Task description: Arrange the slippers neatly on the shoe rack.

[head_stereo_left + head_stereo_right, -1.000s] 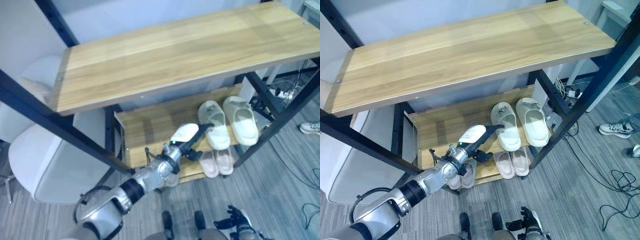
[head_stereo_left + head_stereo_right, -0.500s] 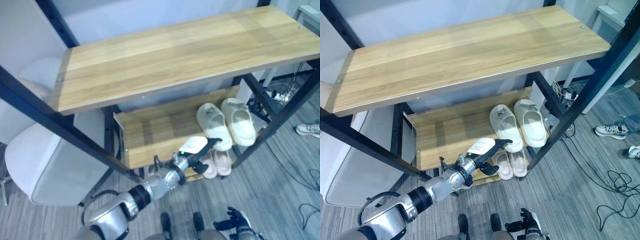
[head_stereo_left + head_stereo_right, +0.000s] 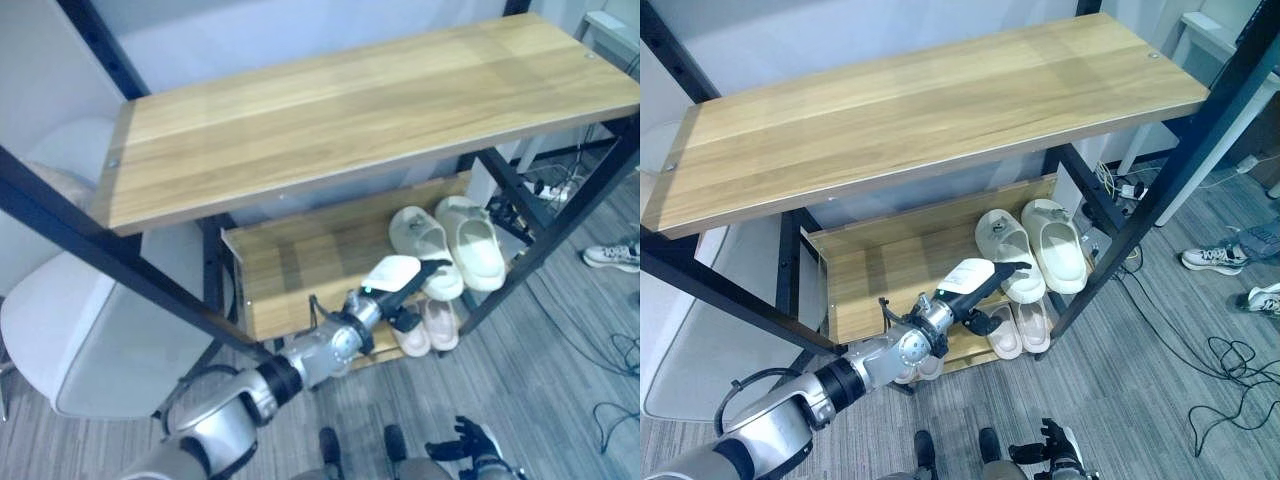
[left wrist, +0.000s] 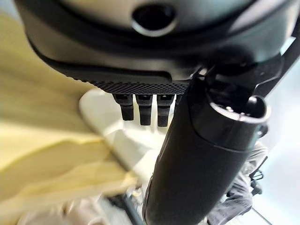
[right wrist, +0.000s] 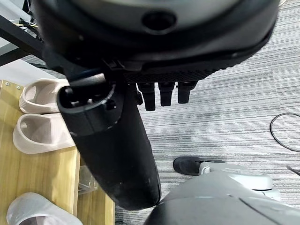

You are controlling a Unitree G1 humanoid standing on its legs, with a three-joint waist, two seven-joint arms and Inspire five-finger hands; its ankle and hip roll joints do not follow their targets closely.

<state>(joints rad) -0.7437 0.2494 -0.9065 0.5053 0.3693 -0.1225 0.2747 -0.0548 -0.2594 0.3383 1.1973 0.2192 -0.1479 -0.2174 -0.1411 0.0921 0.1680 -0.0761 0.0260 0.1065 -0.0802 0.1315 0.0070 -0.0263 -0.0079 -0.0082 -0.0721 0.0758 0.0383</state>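
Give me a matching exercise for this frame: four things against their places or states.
Things:
1. cream slippers
2. pink slippers
3. left hand
4. right hand

Places or states:
A. bottom shelf, below the cream pair
B. low, above the floor, idle
C. side by side on the middle shelf's right end
D. reaching out at the middle shelf's front edge, fingers straight

Pairs: 1-C, 2-A, 3-D, 4-B

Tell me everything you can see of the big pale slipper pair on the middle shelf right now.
The big pale slippers are two chunky cream slides that look like soft foam, with wide closed straps. They lie side by side, soles down, at the right end of the middle shelf, toes pointing toward the shelf's back edge. The left robot hand, fingers straight, reaches the near slipper's heel end; whether it touches is unclear.
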